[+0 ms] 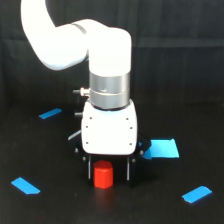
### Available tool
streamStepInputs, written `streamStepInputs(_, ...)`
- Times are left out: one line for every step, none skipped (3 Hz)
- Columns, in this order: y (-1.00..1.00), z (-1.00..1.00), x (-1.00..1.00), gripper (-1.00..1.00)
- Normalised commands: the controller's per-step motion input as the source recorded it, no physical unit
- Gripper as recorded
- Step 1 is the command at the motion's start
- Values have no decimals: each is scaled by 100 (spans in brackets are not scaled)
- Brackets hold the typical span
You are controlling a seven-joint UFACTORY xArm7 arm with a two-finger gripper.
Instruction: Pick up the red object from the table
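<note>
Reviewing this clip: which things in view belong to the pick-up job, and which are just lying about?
Belongs to the job:
- red object, standing between the gripper fingers
- table it rests on

Just lying about:
- four blue tape pieces

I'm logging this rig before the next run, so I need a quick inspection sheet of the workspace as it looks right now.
Surface: black table, matte, no spills seen.
Job's things: red block stands upright on the table, between the fingers of the hand.
Clutter: four blue tape pieces: far left, near left, beside the hand on the exterior view's right, near right.
Grippers: hand lowered over the block, fingers on both sides; contact cannot be told.
Cables: a thin light line at the hand's side, too small to identify.
Surroundings: black cloth backdrop; white arm above.
</note>
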Motion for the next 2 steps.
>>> streamStepInputs(11,-12,9,-100)
streamStepInputs(10,-15,4,-100)
